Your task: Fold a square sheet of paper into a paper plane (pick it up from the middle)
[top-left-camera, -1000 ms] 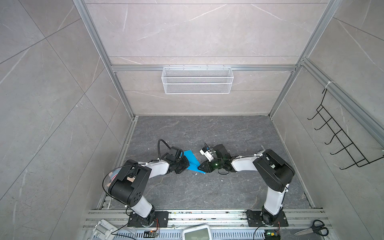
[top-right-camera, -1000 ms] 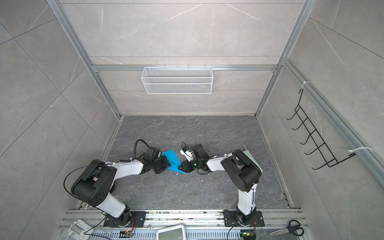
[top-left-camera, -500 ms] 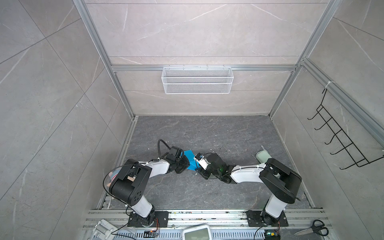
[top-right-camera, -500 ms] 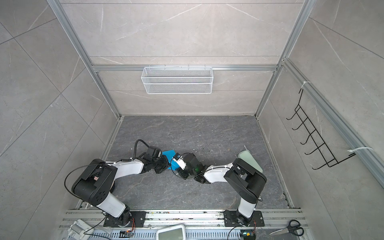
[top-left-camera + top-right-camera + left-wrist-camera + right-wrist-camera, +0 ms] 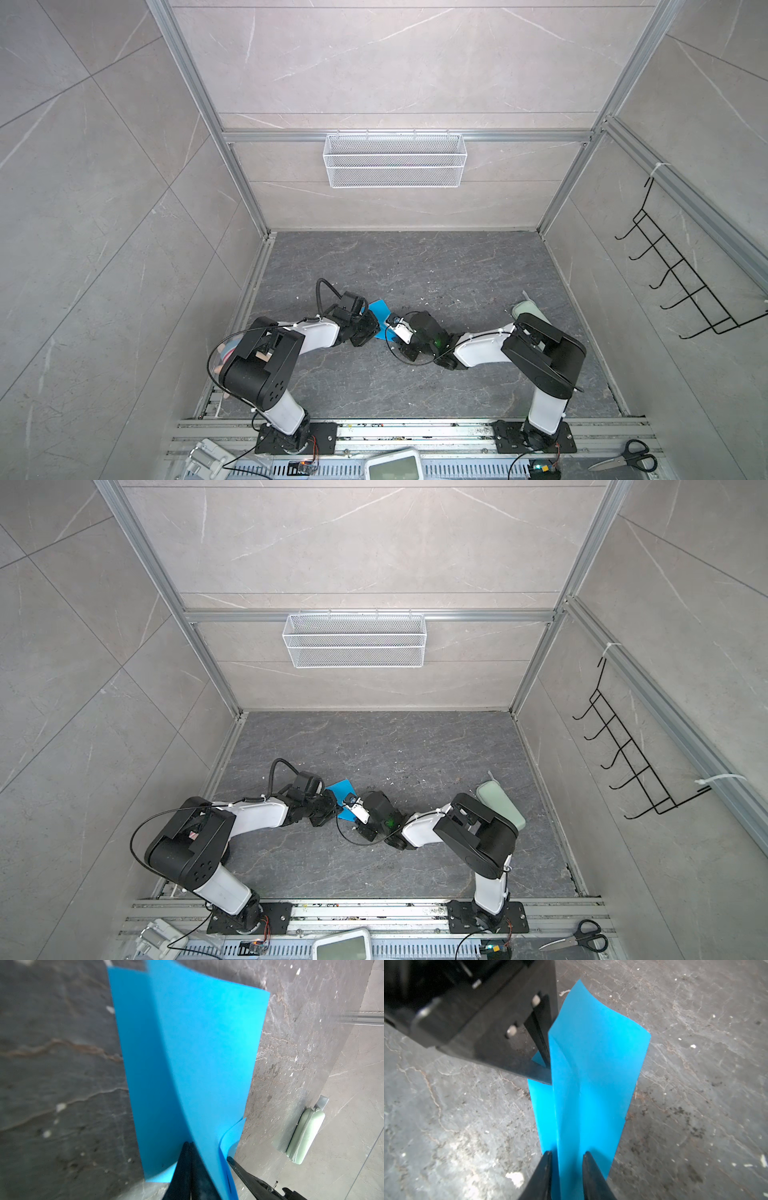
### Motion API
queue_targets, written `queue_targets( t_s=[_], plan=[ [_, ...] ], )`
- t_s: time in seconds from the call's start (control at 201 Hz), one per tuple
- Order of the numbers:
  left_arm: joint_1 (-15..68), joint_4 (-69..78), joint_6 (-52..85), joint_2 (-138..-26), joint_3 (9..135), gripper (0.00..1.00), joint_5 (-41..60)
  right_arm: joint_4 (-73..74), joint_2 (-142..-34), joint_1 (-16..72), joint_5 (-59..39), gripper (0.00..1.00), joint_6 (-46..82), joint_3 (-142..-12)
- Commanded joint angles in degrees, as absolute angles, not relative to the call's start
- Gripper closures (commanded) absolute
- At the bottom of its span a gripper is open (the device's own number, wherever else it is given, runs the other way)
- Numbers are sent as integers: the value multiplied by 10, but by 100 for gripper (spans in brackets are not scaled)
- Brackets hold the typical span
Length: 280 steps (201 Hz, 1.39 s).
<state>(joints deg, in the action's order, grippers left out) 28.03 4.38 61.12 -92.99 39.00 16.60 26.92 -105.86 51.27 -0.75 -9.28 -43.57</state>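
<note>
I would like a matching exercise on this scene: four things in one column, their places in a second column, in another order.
1. sheet of paper
2. scissors
3. wire basket
4. hook rack

A. hanging at the right
B. pinched in the left end effector
C. lying front right
D. hanging high at the back

Pairs: 1-B, 2-C, 3-D, 4-A.

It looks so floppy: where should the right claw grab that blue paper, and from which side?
The raised centre fold of the blue paper, at the end facing the right gripper, coming in opposite the left gripper, which pinches the other end. The ridge stands up there, and the open jaws straddle it.
</note>
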Motion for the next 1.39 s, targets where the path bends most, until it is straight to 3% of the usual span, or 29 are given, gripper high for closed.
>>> queue_targets(
  t_s=[0.0,0.254,0.513,0.712,1.11,1.389],
  plan=[
    [283,1,617,-939,391,94,163,279,-1075,517,-7,77,-97,-453],
    [283,-9,615,-926,388,93,156,287,-1081,512,-7,86,-74,-450],
    [282,-19,610,-928,394,93,154,284,-1087,510,2,72,-76,-457],
    [282,-24,608,-930,396,93,154,277,-1097,506,8,71,-70,-469],
    [280,-32,606,-923,399,93,151,267,-1095,476,-66,92,-34,-472],
    [279,-51,596,-896,400,92,140,273,-1098,454,-159,88,15,-469]
  ],
)
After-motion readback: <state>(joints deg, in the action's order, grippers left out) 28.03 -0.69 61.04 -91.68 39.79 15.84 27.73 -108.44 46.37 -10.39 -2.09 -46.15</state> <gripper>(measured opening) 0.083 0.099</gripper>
